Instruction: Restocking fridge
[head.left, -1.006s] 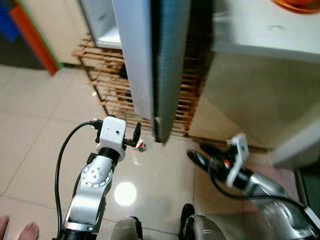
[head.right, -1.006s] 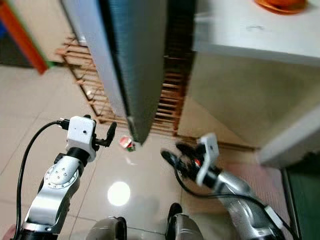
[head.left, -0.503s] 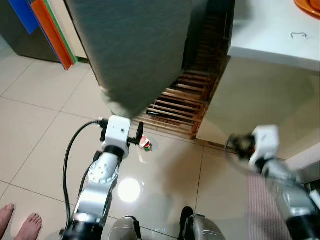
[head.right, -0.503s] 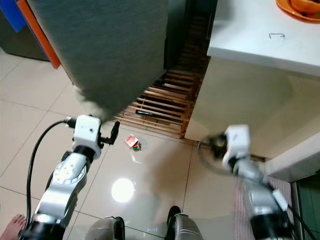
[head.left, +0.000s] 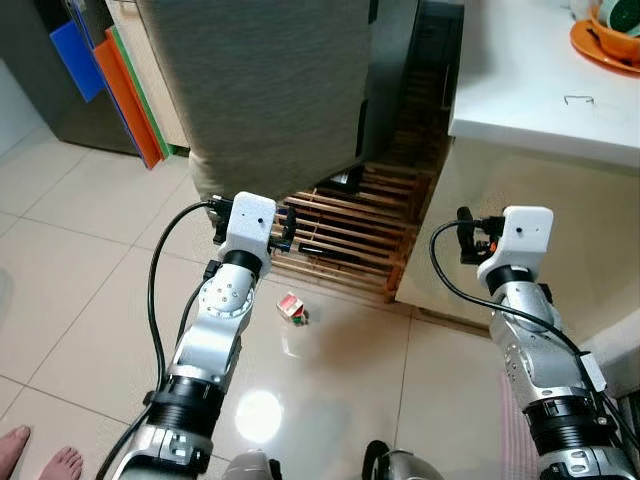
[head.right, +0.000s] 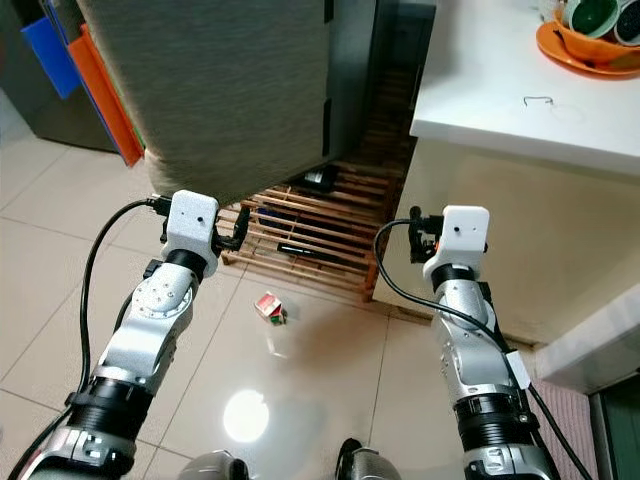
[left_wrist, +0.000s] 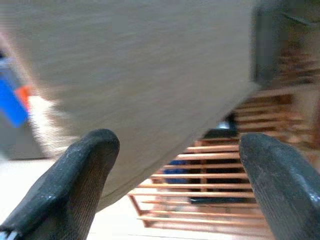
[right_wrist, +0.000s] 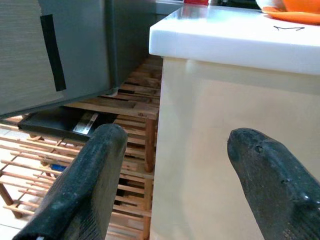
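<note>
step: approach, nothing gripped | my left hand (head.left: 283, 226) and right hand (head.left: 466, 238) both gaped empty | fridge door (head.left: 270, 90) just ahead of left hand | small carton (head.left: 292, 309) on floor below it | next: probably stoop for it

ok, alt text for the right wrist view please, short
The right gripper's two black fingers stand open and empty, pointing at the cream side of a white-topped counter. Beside it a grey fridge sits on a slatted wooden rack, and an orange dish rests on the countertop's far edge.
</note>
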